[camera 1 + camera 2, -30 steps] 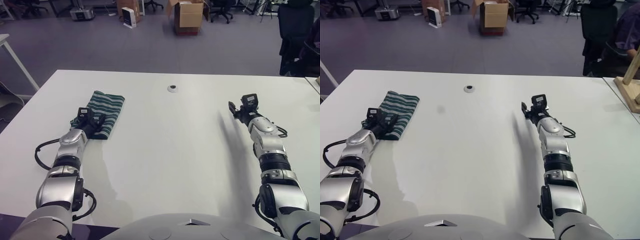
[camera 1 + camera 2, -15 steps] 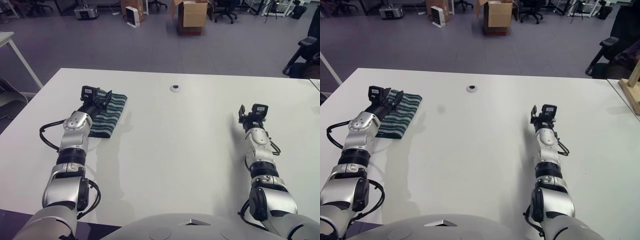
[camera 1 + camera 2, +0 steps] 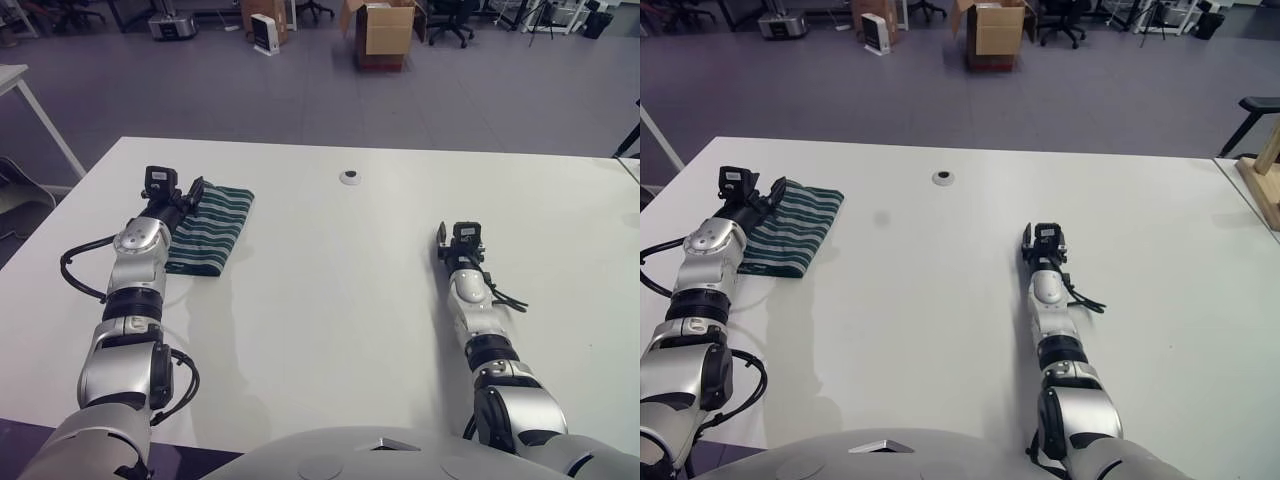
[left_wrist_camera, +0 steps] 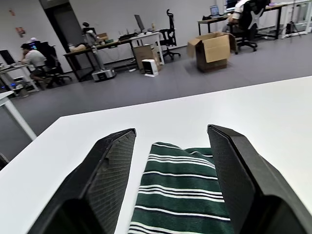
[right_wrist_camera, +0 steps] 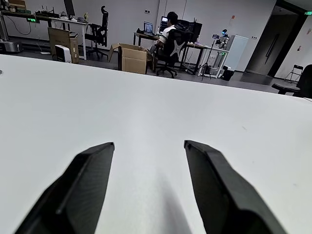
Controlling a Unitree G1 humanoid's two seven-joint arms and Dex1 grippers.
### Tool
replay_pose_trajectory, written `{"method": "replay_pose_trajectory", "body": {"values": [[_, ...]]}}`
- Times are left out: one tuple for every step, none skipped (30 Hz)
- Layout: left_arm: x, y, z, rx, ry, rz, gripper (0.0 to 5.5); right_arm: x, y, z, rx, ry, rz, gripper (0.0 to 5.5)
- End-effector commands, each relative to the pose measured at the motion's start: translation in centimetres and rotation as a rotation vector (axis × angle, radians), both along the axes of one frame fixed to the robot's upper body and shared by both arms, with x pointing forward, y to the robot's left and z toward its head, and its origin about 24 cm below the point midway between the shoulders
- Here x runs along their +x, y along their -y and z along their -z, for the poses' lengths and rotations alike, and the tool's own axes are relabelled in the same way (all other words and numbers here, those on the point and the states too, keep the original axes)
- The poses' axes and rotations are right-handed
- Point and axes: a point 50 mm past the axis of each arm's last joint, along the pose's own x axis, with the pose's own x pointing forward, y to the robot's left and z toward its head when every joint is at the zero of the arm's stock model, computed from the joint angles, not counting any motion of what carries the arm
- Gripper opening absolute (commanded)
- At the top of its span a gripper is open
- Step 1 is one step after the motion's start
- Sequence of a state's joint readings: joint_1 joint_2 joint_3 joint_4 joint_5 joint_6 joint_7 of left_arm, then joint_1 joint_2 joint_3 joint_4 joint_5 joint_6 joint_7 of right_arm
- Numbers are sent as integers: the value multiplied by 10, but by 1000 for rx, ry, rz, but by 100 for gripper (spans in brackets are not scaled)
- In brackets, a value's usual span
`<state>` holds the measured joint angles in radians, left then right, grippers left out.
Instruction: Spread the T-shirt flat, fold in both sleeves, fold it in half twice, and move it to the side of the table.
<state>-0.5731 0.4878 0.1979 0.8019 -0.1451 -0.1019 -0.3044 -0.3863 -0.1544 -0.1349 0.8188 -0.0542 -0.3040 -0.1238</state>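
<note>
The left gripper [image 3: 190,191] had drawn back off the folded T-shirt [image 3: 212,228], fingers apart and empty; the right gripper [image 3: 452,240], likewise open, had retracted. The T-shirt lay at the left side of the table [image 3: 330,300], apparently placed.

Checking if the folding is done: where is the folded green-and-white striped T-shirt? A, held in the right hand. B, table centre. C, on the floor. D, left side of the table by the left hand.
D: the folded green-and-white striped T-shirt lies flat on the white table near its left side, beside the open left hand.
</note>
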Motion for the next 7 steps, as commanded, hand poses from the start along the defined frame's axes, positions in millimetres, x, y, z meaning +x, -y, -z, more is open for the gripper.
{"method": "replay_pose_trajectory", "body": {"values": [[-8,-11,5,-11,18,-87,270,9,-4,-2,-29,-38,-33,269],[-11,-15,6,-10,22,-112,270,13,-5,-5,-40,-38,-47,269],[-12,-17,7,-7,28,-127,270,15,-3,-7,-50,-41,-55,269],[-13,-16,7,0,37,-132,270,16,-1,-8,-62,-47,-59,269],[-14,-14,7,8,44,-132,270,17,2,-8,-71,-54,-62,269],[-14,-12,7,12,50,-132,270,18,5,-8,-76,-61,-64,269],[-15,-9,7,13,57,-130,270,18,8,-9,-78,-67,-67,269]]}}
